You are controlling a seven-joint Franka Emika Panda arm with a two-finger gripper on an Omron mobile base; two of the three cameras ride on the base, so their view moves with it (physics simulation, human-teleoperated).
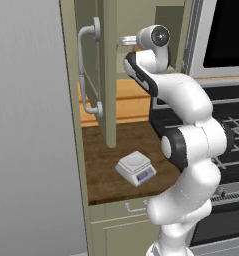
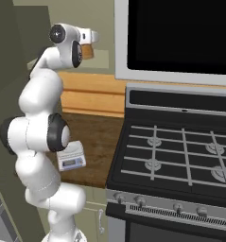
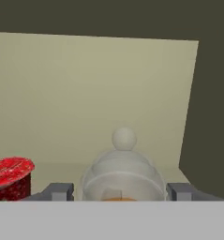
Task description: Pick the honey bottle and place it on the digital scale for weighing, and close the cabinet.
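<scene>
Inside the cabinet [image 1: 107, 75], gripper [image 3: 118, 191] spread open around honey bottle [image 3: 123, 173], no grasp yet; digital scale [image 1: 136, 168] bare, door open, all steps pending.

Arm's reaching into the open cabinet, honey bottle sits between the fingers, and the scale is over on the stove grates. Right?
Not quite: the digital scale sits on the wooden counter left of the stove, not on the grates, as both base views show. The rest holds: the cabinet door is open, and the hand view shows the honey bottle between the gripper fingers.
</scene>
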